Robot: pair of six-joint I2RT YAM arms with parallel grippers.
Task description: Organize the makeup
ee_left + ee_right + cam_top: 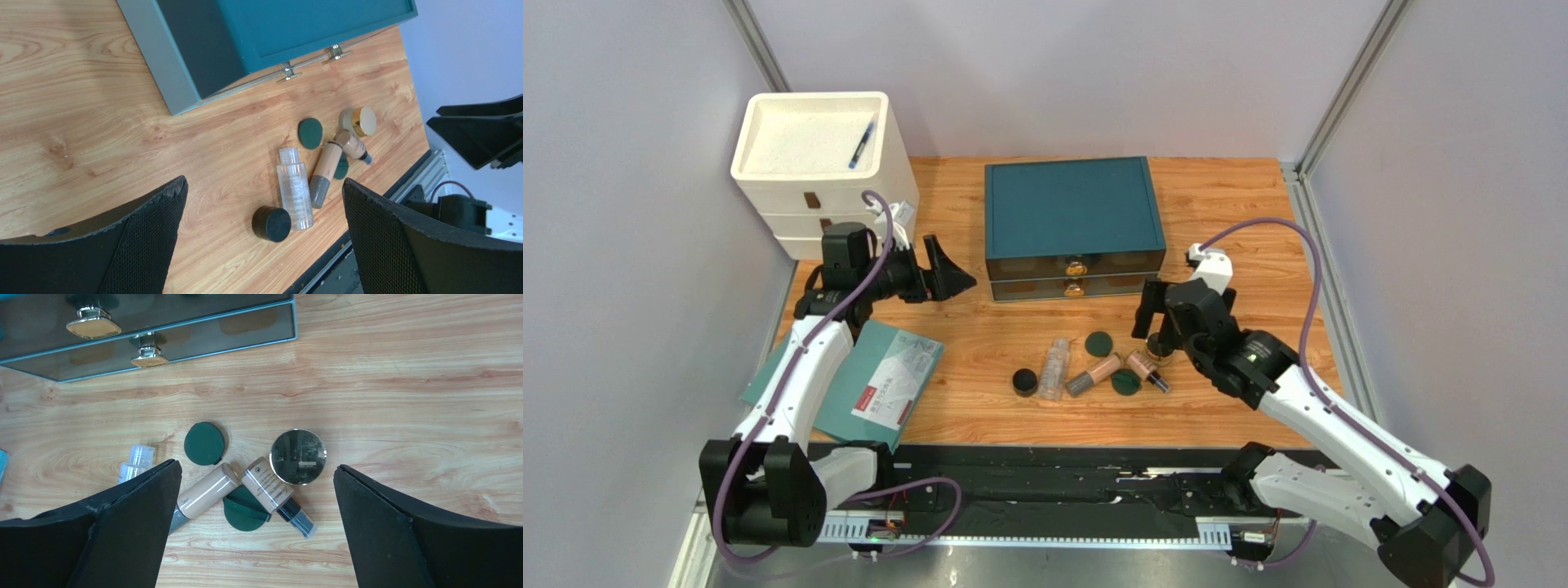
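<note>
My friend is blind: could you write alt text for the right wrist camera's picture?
The open right gripper hangs over makeup on a wooden table: two tan tubes, two dark green discs, a gold-rimmed compact and a clear bottle partly hidden by one finger. A teal drawer box with gold knobs stands beyond.

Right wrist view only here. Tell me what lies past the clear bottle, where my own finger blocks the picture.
Observer: A black round jar sits beside the clear bottle, on the side away from the tan tubes.
Operator: Report the other arm.
Observer: The left fingers stand open and empty, up near the white drawer unit, well away from the makeup.
Operator: Name anything on that unit.
Observer: A blue pen lies in its top tray.
</note>
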